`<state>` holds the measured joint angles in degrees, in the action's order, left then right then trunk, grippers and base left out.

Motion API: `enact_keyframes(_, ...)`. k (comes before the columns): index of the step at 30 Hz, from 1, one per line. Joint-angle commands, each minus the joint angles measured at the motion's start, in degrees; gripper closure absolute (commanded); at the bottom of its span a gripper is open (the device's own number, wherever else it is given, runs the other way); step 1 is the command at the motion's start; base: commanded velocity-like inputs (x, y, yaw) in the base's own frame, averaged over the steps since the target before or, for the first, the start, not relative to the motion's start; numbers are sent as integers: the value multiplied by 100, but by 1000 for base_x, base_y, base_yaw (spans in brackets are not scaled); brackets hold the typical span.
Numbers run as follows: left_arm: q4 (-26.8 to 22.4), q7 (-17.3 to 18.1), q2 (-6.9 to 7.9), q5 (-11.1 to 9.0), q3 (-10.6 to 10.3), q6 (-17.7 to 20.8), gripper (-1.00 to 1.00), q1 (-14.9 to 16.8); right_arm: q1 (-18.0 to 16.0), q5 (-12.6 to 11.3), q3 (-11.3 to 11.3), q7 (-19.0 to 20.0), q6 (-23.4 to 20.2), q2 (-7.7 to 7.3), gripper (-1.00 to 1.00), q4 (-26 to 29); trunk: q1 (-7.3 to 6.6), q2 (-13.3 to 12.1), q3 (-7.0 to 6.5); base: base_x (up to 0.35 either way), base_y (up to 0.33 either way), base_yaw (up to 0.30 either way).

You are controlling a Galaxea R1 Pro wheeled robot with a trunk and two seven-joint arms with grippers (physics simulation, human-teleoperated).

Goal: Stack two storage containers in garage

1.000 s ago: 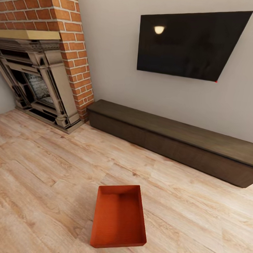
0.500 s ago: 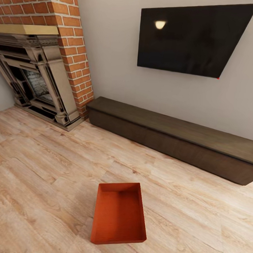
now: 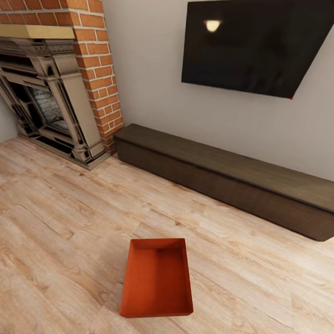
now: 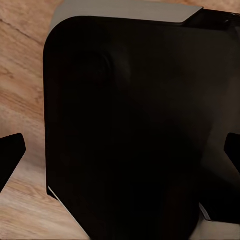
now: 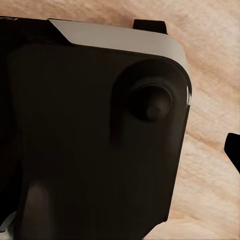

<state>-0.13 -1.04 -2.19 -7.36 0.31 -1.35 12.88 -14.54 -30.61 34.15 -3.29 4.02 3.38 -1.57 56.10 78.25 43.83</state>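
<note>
Left gripper (image 4: 120, 165) fingertips spread wide and empty, right gripper's opening indeterminate, approach step: one storage container (image 3: 157, 277) lies on the wood floor (image 3: 63, 231) ahead, and the next move likely requires closing in and lowering both arms.

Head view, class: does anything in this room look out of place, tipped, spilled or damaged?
Only the orange-red storage container: it sits upright and empty in the middle of the wood floor, away from the bench and fireplace. Nothing looks spilled or damaged.

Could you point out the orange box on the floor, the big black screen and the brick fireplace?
Orange-red open-top storage container (image 3: 157, 277): head view, inner bottom.
Black wall-mounted TV screen (image 3: 258, 45): head view, screen middle.
Red brick fireplace (image 3: 101, 63): head view, brick column.
</note>
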Motion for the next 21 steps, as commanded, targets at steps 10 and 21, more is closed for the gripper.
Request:
enact_keyframes(10, 4, -10, -1, -46, 1, -14, -100, 3, -5, -51, 48, 4, 29, 5, -100, -15, 0, 2, 95, 0, 0, 0)
enact_keyframes(21, 4, -10, -3, -46, 0, -14, -100, 2, -5, -51, 48, -4, 29, 5, -100, -14, 0, 2, 195, 0, 0, 0)
